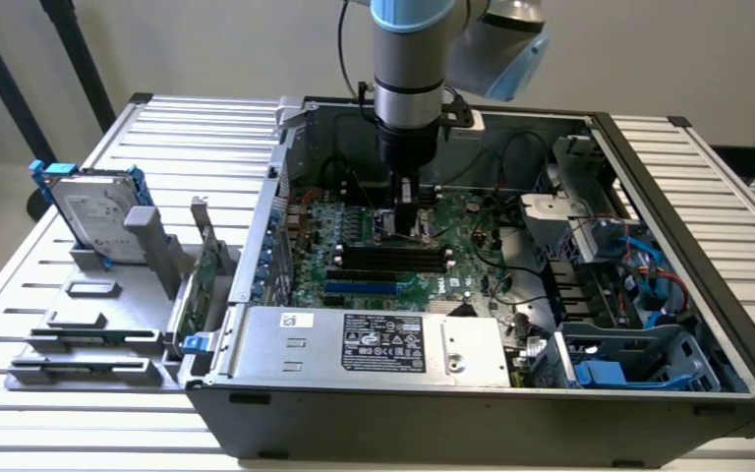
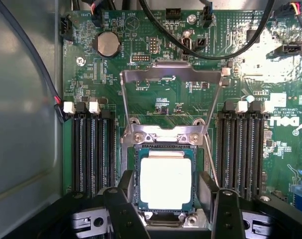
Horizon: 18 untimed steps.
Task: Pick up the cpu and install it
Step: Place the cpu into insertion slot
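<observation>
with my gripper open above the cpu (image 2: 165, 183), i have it flat in the socket (image 2: 132, 164) of the green motherboard (image 2: 155, 99), metal plate (image 2: 171, 69) lifted open.

The cpu (image 2: 165, 181) has a pale silver top and a thin green edge. The board (image 2: 165, 97) is green with tiny white marks. Its slots (image 2: 89, 149) are black with white clips. The hard drive (image 1: 89, 211) is silver with blue rails. The arm (image 1: 411, 98) is grey and light blue.
</observation>
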Available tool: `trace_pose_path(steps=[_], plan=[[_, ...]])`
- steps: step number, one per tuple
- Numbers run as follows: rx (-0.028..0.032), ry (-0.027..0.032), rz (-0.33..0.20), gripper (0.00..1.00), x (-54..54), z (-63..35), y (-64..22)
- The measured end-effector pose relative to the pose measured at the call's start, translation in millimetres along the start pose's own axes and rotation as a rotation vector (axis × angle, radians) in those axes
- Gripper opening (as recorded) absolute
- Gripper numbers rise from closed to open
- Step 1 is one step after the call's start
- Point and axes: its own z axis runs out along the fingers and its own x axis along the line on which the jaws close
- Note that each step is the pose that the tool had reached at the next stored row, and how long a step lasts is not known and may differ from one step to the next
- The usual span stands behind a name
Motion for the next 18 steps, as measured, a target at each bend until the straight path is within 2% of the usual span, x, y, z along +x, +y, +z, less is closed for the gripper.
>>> trace_pose_path(steps=[3, 8, 10, 11, 13, 14, 15, 18], plan=[[0.0001, 0.0004, 0.0, 0.63, 0.1, -4.7, 0.3], [0.0001, 0.006, 0.0, 0.6, -0.5, -10.7, -1.7], [0.0002, 0.0069, 0.0, 0.48, -1.1, -13.9, -4.8], [0.0001, 0.0071, 0.0, 0.48, -1.6, -15.1, -7.0], [0.0002, 0.0071, 0.0, 0.36, -2.7, -17.1, -13.1], [0.0002, 0.007, 0.001, 0.36, -3.3, -18.0, -16.8], [0.0002, 0.0071, 0.0, 0.24, -4.2, -18.8, -21.1], [0.0002, 0.0072, 0.001, 0.18, -6.7, -20.8, -33.5]])
